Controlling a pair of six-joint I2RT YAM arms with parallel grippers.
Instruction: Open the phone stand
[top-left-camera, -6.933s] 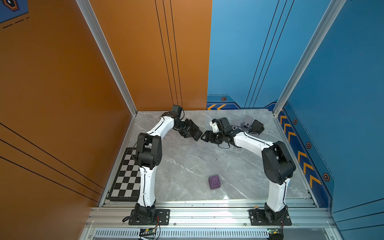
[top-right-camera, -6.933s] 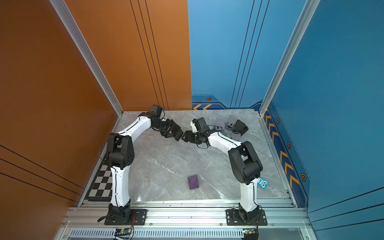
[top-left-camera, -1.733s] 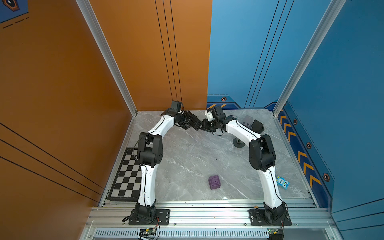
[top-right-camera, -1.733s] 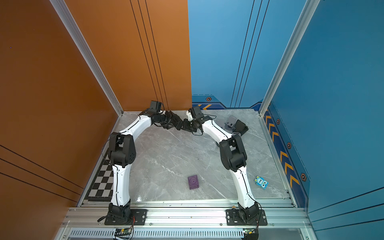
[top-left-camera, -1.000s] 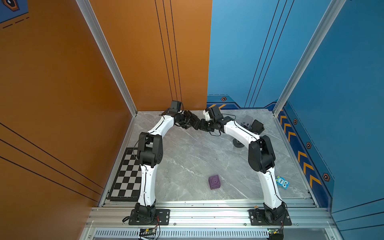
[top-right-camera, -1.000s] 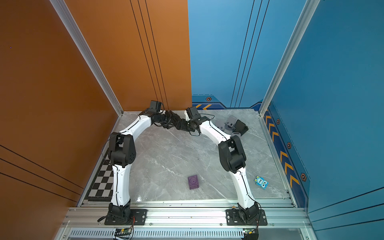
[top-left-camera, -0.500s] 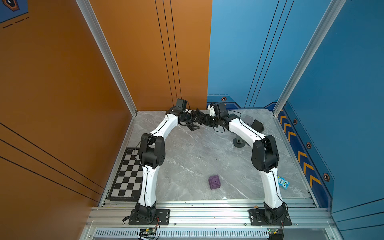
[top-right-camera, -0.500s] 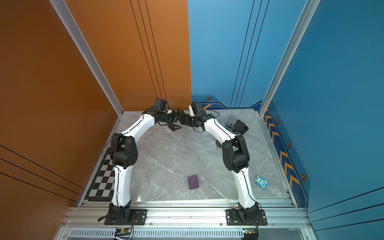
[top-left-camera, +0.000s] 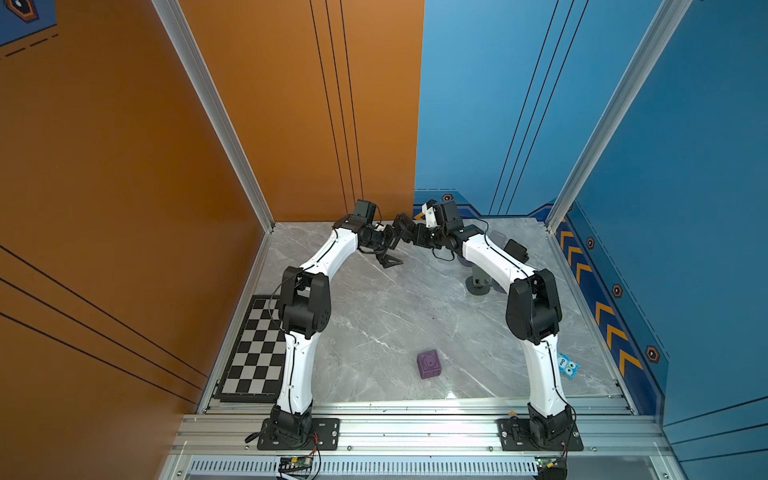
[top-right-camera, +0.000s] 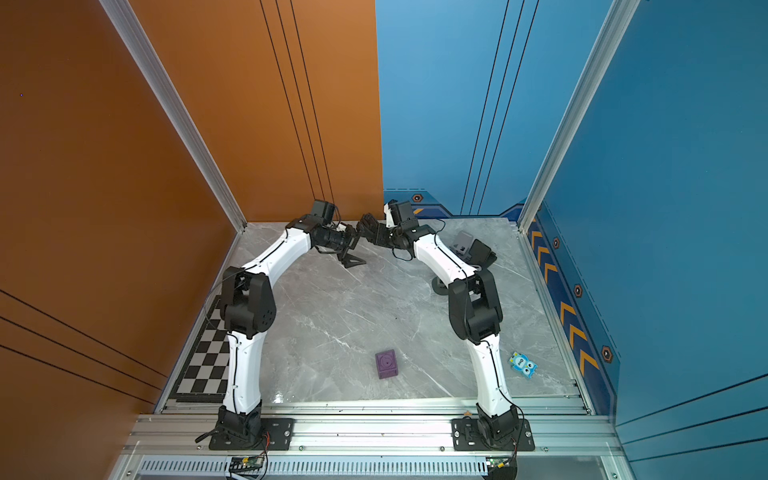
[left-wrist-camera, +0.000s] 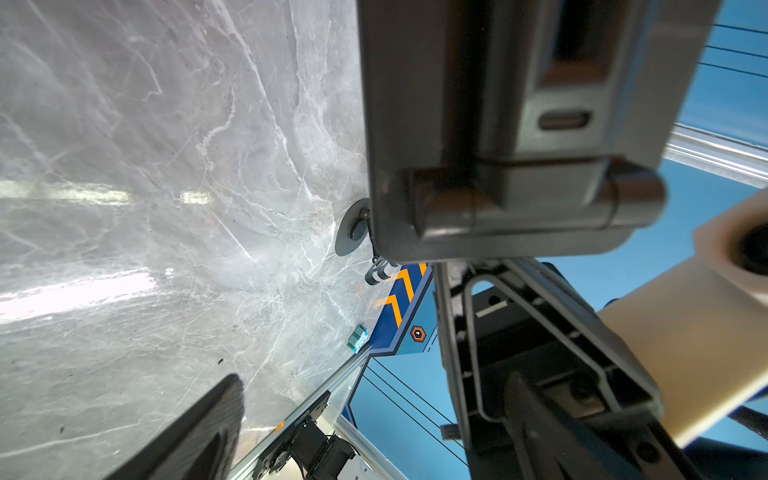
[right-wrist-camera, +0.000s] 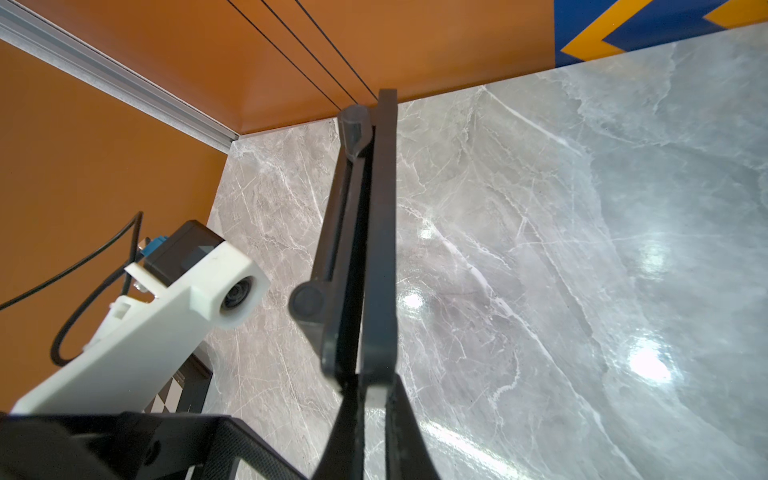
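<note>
The phone stand (right-wrist-camera: 361, 249) is a dark grey folding plate with hinge barrels, seen edge-on, its leaves lying almost flat together. My right gripper (right-wrist-camera: 371, 390) is shut on its near end and holds it above the marble near the back wall. In the left wrist view the phone stand (left-wrist-camera: 498, 124) fills the frame just beyond my left gripper (left-wrist-camera: 374, 428), which is open with nothing between its fingers. In both top views my left gripper (top-left-camera: 395, 241) and right gripper (top-left-camera: 415, 237) meet at the back centre. The stand is hard to pick out there.
A purple cube (top-left-camera: 429, 364) sits at front centre, and a blue owl toy (top-left-camera: 567, 365) at front right. A checkerboard (top-left-camera: 257, 345) lies along the left edge. A grey round-based post (top-left-camera: 480, 282) and a grey-black item (top-left-camera: 515, 249) stand at back right. The back walls are close.
My left gripper has opened wide and let go of the stand. Both arms have shifted back towards the rear wall, and the right gripper has closed on the stand.
</note>
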